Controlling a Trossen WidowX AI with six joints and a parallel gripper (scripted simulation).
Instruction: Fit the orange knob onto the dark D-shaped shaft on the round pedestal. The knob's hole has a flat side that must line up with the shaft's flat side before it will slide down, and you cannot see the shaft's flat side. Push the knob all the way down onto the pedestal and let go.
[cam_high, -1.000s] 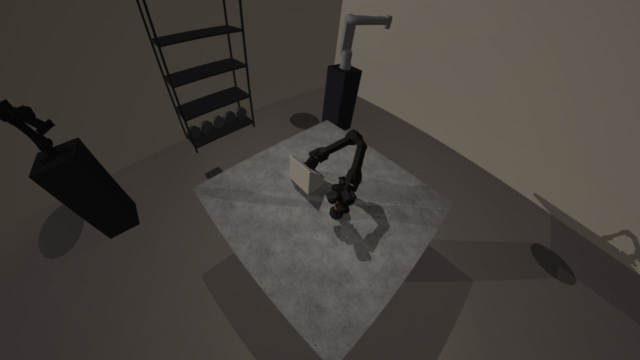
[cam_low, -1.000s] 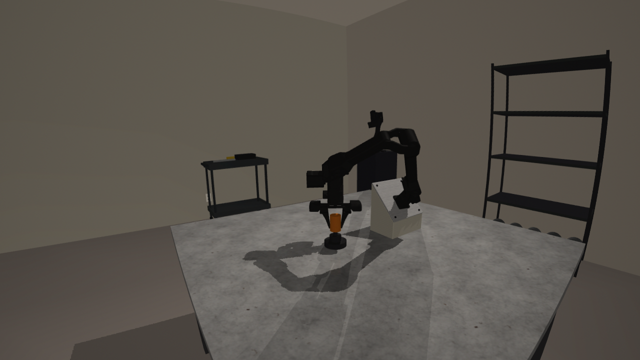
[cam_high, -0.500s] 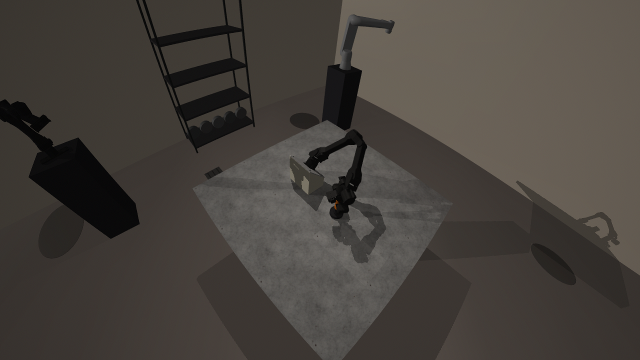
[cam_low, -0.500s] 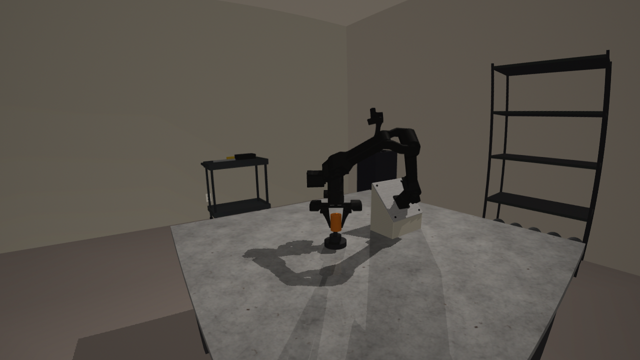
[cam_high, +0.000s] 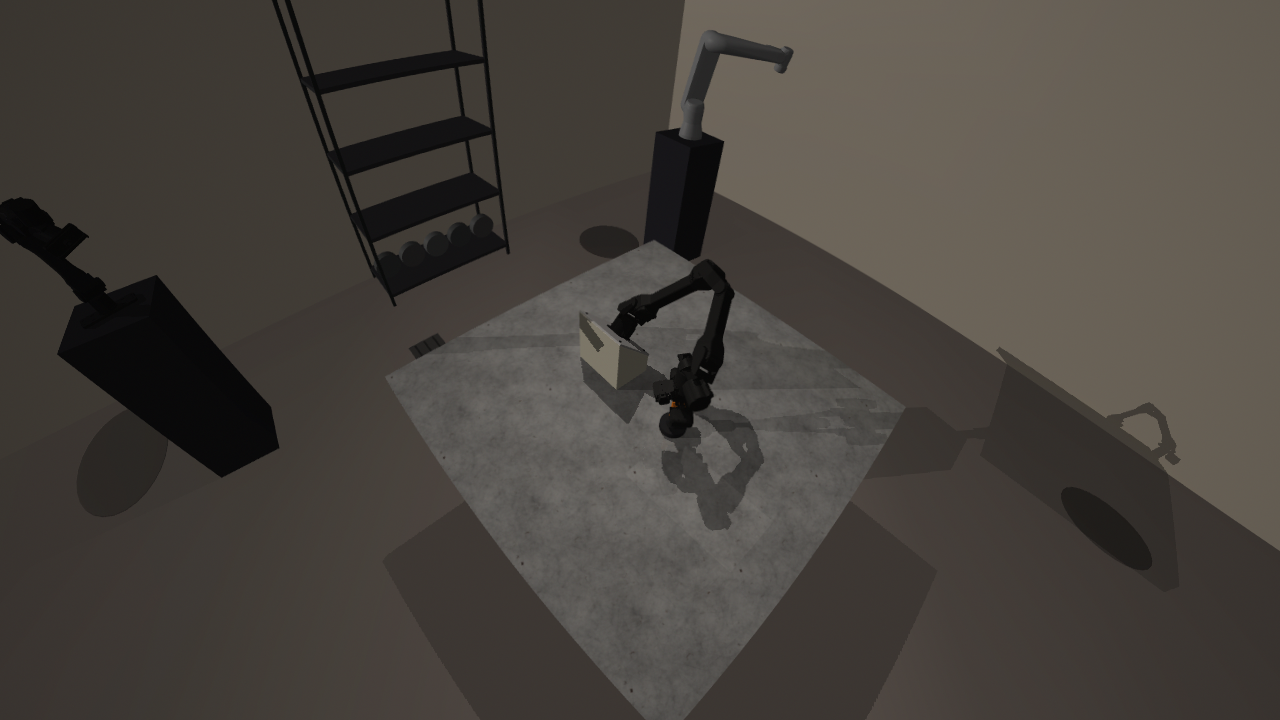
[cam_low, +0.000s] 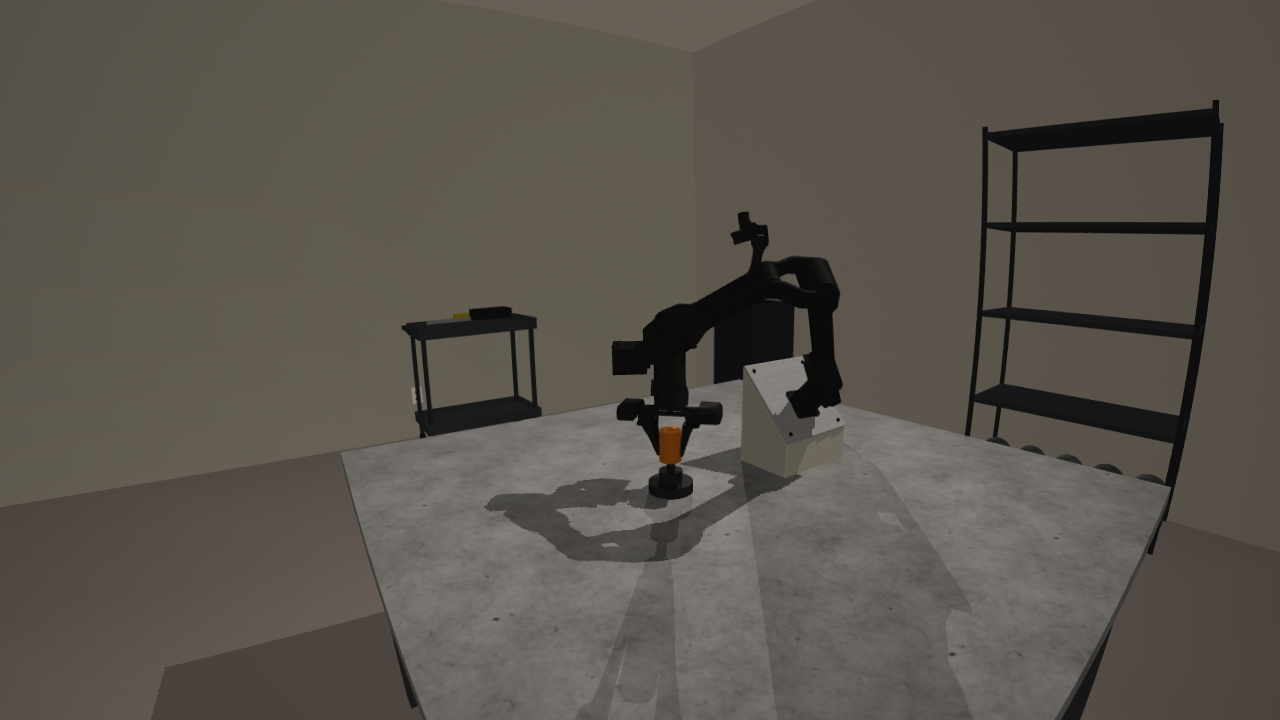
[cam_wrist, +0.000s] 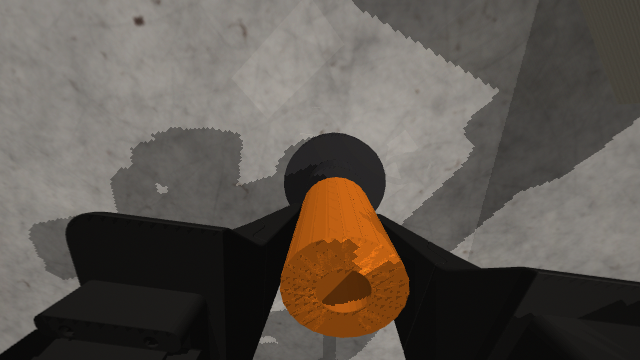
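Observation:
The orange knob (cam_high: 674, 403) (cam_low: 670, 446) (cam_wrist: 338, 212) is an upright cylinder with a hole in its top. My gripper (cam_low: 670, 450) (cam_wrist: 336, 216) points down and is shut on the knob, one finger on each side. The dark round pedestal (cam_high: 669, 428) (cam_low: 670, 488) (cam_wrist: 332, 150) stands on the table directly under the knob. In the exterior view a short dark piece of the shaft (cam_low: 670, 466) shows between the knob's lower end and the pedestal's collar. The knob is not down on the pedestal. How far the shaft reaches into the knob, and its flat side, are hidden.
A beige box with a sloped top (cam_high: 614, 365) (cam_low: 763, 433) stands on the grey table (cam_high: 572, 483) (cam_low: 859, 608) beside the arm's lower end. A shelf rack (cam_high: 411, 147) (cam_low: 1096, 322) and a small cart (cam_low: 474, 411) stand off the table. Arm shadows cross the table.

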